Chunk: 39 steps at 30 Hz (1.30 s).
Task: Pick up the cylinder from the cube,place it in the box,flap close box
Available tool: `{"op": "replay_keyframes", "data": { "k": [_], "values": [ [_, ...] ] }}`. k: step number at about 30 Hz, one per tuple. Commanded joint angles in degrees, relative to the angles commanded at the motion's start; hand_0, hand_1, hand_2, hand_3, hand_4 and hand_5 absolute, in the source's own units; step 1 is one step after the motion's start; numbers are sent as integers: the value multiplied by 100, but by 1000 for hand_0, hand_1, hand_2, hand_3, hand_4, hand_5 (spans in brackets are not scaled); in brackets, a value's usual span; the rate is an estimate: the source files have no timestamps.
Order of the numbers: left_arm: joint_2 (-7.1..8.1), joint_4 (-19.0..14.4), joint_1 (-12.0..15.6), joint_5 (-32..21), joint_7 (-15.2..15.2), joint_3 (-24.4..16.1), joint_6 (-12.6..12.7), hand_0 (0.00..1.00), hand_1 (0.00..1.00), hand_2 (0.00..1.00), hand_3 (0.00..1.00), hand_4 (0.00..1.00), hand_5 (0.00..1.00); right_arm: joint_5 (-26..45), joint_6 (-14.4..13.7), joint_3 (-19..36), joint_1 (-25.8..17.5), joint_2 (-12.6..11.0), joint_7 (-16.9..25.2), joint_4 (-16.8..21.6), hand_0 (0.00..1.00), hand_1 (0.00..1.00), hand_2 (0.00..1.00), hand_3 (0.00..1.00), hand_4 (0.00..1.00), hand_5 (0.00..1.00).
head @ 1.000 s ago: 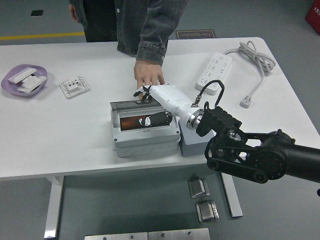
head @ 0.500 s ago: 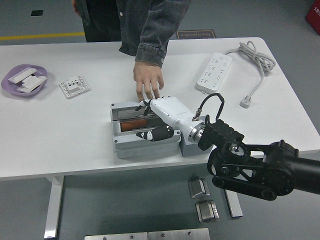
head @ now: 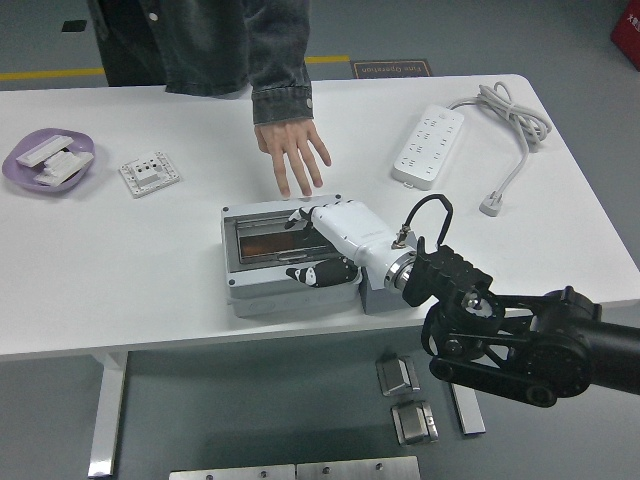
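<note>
The grey box [head: 262, 292] lies at the table's middle front with its clear lid [head: 262, 232] down flat over it. A brown cylinder [head: 262, 242] shows dimly through the lid, inside the box. My right hand [head: 308, 245], white with black fingers [head: 299, 216], lies spread on the lid's right part, the thumb at the box's front edge; it holds nothing. The grey cube [head: 375, 295] stands against the box's right side, mostly hidden under my wrist. A person's hand [head: 291, 150], fingers spread, hovers just behind the box without touching it.
A white power strip [head: 430, 148] with its cable and plug [head: 490, 205] lies at the right rear. A purple plate [head: 20, 165] with white parts and a white socket panel [head: 149, 172] sit at the left rear. The table's near edge runs right below the box.
The lid has swung from upright down onto the box under my right hand, which moved down and nearer. The person's hand let go of the lid and drew back.
</note>
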Motion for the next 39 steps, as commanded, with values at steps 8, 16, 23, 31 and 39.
{"op": "replay_keyframes", "data": {
  "k": [8, 16, 23, 31, 39],
  "values": [
    [19, 38, 68, -47, 32, 5, -24, 952, 946, 930, 911, 950, 715, -150, 141, 891, -450, -212, -107, 273, 689, 614, 628, 738, 821, 406],
    [63, 166, 214, -247, 65, 62, -113, 952, 946, 929, 911, 949, 715, -439, 264, 2401, -1428, -130, -238, 782, 688, 614, 630, 736, 807, 400],
    [90, 177, 243, -191, 78, -53, -143, 952, 946, 930, 911, 951, 711, -204, -206, 3693, -2252, 94, 384, 779, 688, 613, 633, 728, 803, 406],
    [156, 132, 171, 76, 94, -279, -141, 952, 946, 930, 912, 955, 707, 705, -791, 4930, -2931, 75, 1307, 685, 686, 610, 631, 715, 805, 415],
    [226, -45, 80, 618, 169, -627, 138, 952, 946, 930, 912, 954, 704, 1170, -929, 5783, -3378, -115, 1601, 803, 687, 608, 627, 708, 807, 421]
  ]
}}
